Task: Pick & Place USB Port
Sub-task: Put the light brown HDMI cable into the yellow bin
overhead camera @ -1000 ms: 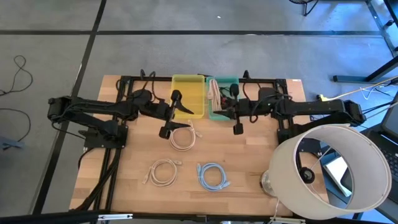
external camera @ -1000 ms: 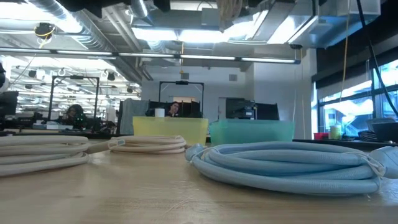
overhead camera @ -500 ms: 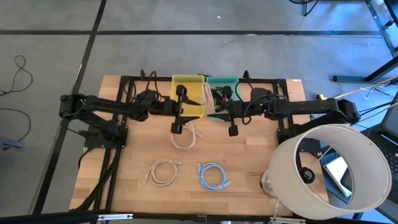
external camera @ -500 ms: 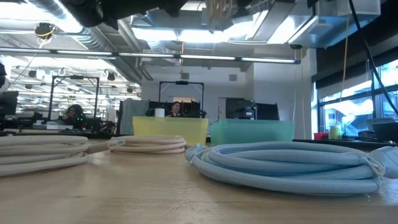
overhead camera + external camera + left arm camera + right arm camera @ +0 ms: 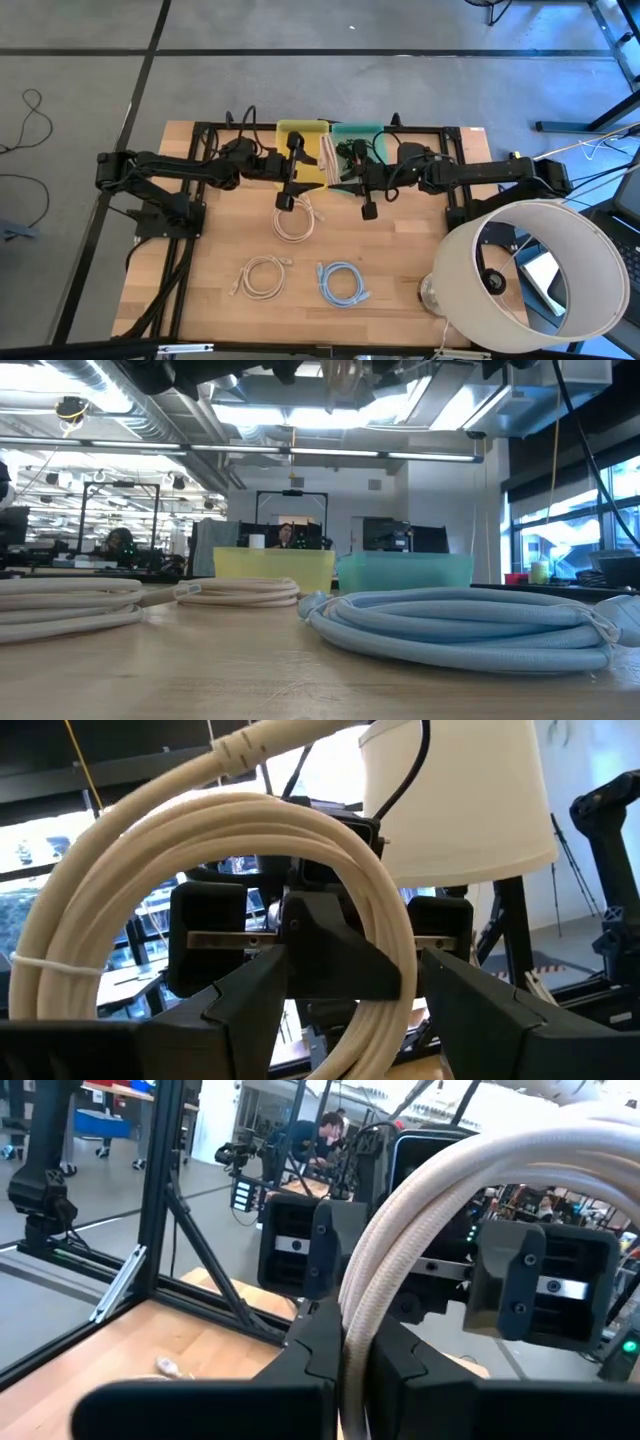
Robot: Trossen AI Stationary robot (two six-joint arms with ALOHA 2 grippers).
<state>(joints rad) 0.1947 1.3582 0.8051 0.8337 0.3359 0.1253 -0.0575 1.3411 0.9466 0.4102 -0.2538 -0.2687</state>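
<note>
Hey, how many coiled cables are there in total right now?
4. Three lie on the table: cream coil, cream coil, blue coil. A fourth cable hangs between both hands. The bins may hide more.
</note>
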